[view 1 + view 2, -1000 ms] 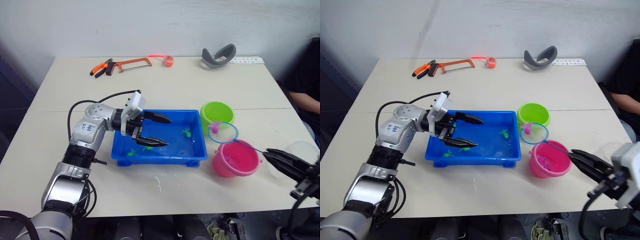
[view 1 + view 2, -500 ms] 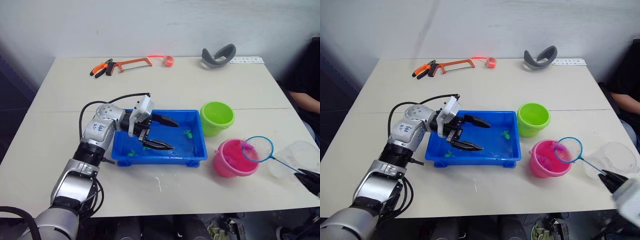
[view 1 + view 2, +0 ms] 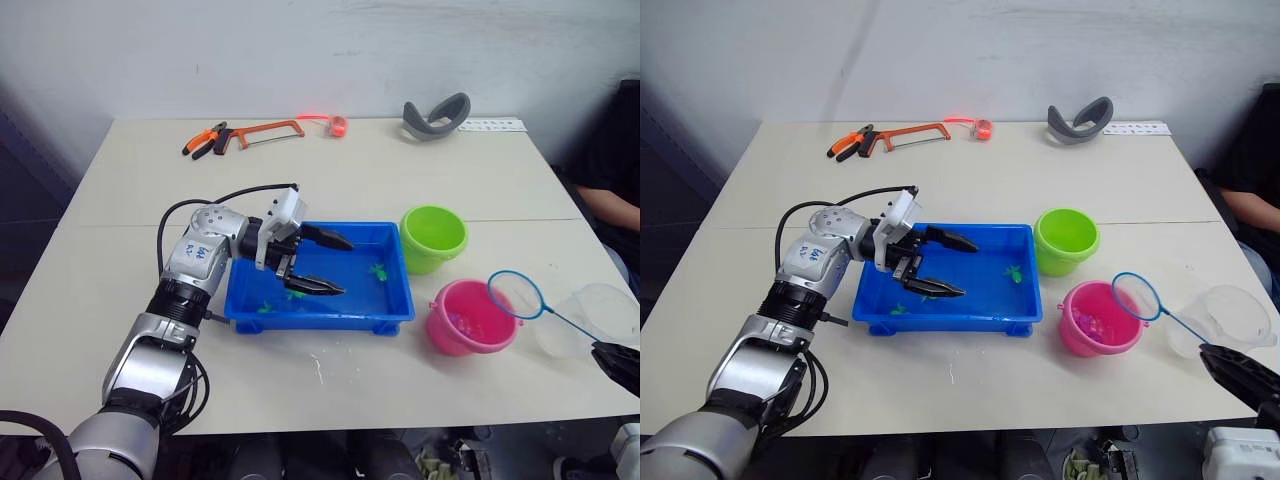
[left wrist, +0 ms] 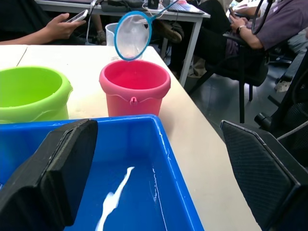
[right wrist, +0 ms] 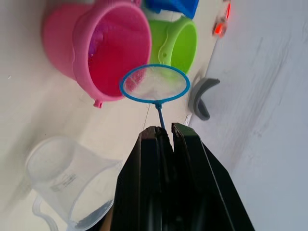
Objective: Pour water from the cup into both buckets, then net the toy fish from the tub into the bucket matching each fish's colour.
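The net (image 3: 1137, 296) is held raised beside the pink bucket (image 3: 1098, 318) by the clenched right gripper (image 5: 164, 137); the left gripper (image 3: 325, 264) is spread over the tub (image 3: 395, 300). Remaining green fish (image 3: 1015, 273) could be misdropped there.

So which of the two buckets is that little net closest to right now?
The pink bucket. The net hangs at its rim on the side toward the clear cup, while the green bucket stands farther back beside the blue tub.
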Available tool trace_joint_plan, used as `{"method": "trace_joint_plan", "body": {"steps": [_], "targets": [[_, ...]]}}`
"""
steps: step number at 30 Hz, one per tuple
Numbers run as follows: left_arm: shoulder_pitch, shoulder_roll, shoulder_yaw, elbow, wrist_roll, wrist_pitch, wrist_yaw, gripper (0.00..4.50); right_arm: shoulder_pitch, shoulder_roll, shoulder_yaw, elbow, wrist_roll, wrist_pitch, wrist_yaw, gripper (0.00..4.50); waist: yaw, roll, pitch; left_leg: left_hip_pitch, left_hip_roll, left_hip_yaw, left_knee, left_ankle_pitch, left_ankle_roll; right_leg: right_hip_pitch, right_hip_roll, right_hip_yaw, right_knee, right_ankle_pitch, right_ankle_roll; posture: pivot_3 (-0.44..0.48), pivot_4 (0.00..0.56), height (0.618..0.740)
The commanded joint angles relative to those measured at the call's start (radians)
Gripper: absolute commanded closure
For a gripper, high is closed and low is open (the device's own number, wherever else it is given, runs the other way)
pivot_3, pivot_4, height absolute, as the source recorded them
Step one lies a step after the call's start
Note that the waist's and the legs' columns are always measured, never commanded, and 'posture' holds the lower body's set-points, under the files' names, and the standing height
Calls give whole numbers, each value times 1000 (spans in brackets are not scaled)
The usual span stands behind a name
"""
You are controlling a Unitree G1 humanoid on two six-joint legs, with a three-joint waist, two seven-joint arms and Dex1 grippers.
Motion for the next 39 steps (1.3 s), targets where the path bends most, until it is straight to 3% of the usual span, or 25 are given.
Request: {"method": "trace_joint_plan", "body": {"steps": [1, 6, 11, 16, 20, 25, 31, 35, 39], "targets": [[-2, 21, 18, -24, 14, -9, 4, 52, -60, -80, 22, -3, 151, 150, -29, 4500, -7, 0, 0, 0, 0, 0, 0, 0, 0, 0, 0, 0, 0, 0, 0, 0, 150, 740], [52, 79, 11, -61, 54, -10, 17, 52, -299, -316, 226, 41, 239, 380, -54, 4500, -31, 0, 0, 1, 4, 1, 0, 0, 0, 1, -1, 1, 1, 0, 0, 0, 150, 740], [117, 120, 32, -174, 56, 55, 83, 52, -701, -489, 668, 198, 200, 438, -85, 4500, -27, 1, 1, -1, 6, -1, 0, 0, 0, -2, -1, 1, 1, -1, -1, 0, 150, 740], [183, 153, 57, -276, 56, 115, 162, 52, -1131, -426, 1086, 444, 24, 313, 3, 4500, -21, 2, 1, -2, 6, -1, 1, 0, 0, -3, -1, 0, 0, -1, -1, 0, 150, 740], [234, 176, 79, -367, 33, 161, 203, 52, -1352, -356, 1278, 658, -102, 126, 61, 4500, -27, 3, 2, -2, 6, 2, 2, -1, 1, -3, -2, -1, 1, 0, 0, 0, 150, 740], [291, 197, 98, -454, 20, 209, 242, 52, -1515, -307, 1409, 868, -211, -56, 78, 4500, -27, 3, 2, -2, 7, 3, 2, -1, 1, -5, -3, -1, 2, -1, -1, 0, 150, 740], [329, 212, 116, -509, 2, 235, 275, 52, -1617, -290, 1483, 995, -286, -212, 69, 4500, -33, 4, 3, -1, 7, 4, 3, -1, 1, -5, -4, -1, 4, -1, -1, 0, 150, 740], [341, 220, 122, -524, -8, 241, 286, 52, -1614, -307, 1513, 981, -208, -244, 129, 4500, -34, 4, 3, -1, 8, 4, 3, -1, 1, -5, -4, -1, 4, -1, -1, 0, 150, 740], [337, 220, 123, -521, -11, 241, 289, 52, -1555, -340, 1497, 872, -74, -148, 203, 4500, -36, 4, 3, -1, 8, 4, 2, -1, 1, -5, -5, -1, 4, -1, -1, 0, 150, 740]]}}
